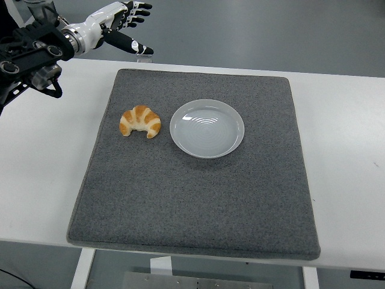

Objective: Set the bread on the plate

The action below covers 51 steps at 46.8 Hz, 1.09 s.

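L hand [117, 24] fingers spread, empty, past mat's far-left corner; croissant [140, 121] just beside plate [207, 128]

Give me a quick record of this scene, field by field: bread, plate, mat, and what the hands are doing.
bread: croissant on the grey mat, just left of the plate, not touching it
plate: white plate, empty, near the mat's middle
left hand: left hand raised at the far left corner, fingers spread, holding nothing
right hand: not in view
task state: bread not yet on plate
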Each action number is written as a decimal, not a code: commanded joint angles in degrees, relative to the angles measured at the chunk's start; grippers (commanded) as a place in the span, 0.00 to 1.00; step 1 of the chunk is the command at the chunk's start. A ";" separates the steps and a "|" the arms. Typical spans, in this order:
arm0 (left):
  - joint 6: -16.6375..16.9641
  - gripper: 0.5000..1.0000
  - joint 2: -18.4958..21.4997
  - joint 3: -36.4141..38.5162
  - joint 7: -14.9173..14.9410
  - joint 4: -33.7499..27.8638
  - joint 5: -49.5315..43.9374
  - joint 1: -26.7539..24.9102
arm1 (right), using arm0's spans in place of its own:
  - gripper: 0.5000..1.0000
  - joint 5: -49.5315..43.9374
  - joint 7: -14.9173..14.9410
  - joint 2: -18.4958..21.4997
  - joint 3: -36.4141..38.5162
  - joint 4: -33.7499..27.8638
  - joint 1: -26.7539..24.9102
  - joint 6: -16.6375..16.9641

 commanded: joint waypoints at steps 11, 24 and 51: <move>-8.63 1.00 2.65 5.02 -0.70 -1.67 14.60 -2.14 | 0.90 0.00 0.01 0.00 0.00 0.00 0.01 0.00; -10.31 1.00 4.68 8.18 -0.96 -9.05 17.51 -3.45 | 0.91 0.00 0.01 0.00 0.00 0.00 0.01 0.00; -9.43 1.00 3.97 12.58 -0.96 -8.88 20.50 -1.17 | 0.90 0.00 0.01 0.00 0.00 0.00 0.01 0.00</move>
